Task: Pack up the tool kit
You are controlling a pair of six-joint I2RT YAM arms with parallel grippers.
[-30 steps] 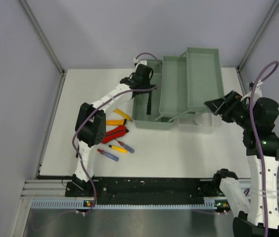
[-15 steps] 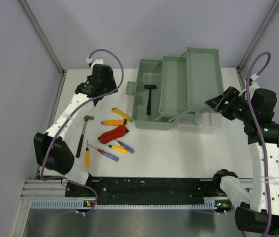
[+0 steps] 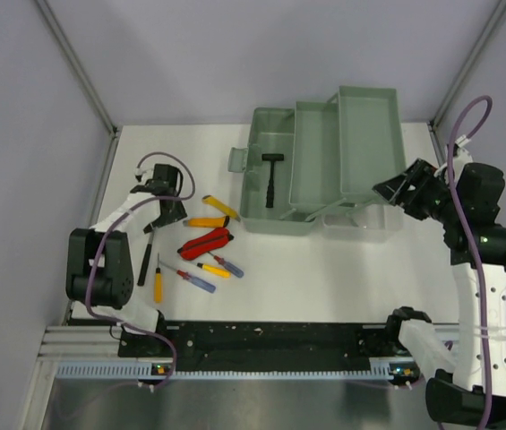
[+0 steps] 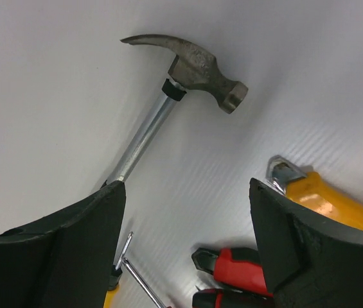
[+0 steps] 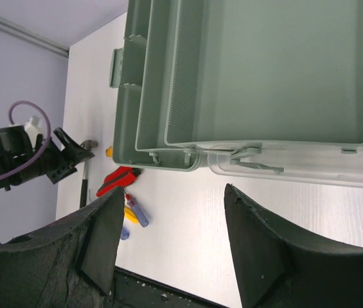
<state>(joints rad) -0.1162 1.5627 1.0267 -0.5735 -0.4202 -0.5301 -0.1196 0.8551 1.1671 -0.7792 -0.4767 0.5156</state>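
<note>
The grey-green tool kit (image 3: 324, 161) stands open at the back with its trays folded out; a small black hammer (image 3: 272, 177) lies in its bottom. A steel claw hammer (image 4: 197, 64) lies on the table, and my left gripper (image 4: 187, 186) hangs open just above its shaft (image 3: 150, 251) with nothing between the fingers. Red-handled pliers (image 3: 206, 242), two yellow knives (image 3: 210, 215) and several screwdrivers (image 3: 201, 273) lie to its right. My right gripper (image 5: 173, 189) is open and empty, in the air near the box's right front corner (image 3: 394, 193).
The translucent lid (image 3: 358, 224) hangs at the box's front right. A latch tab (image 3: 237, 159) sticks out on its left side. The black mounting rail (image 3: 261, 345) runs along the near edge, and grey walls close in the table.
My left arm came out of the box, leaving the black hammer inside, swung left and came down over the claw hammer while its jaws opened. The right arm barely moved.
</note>
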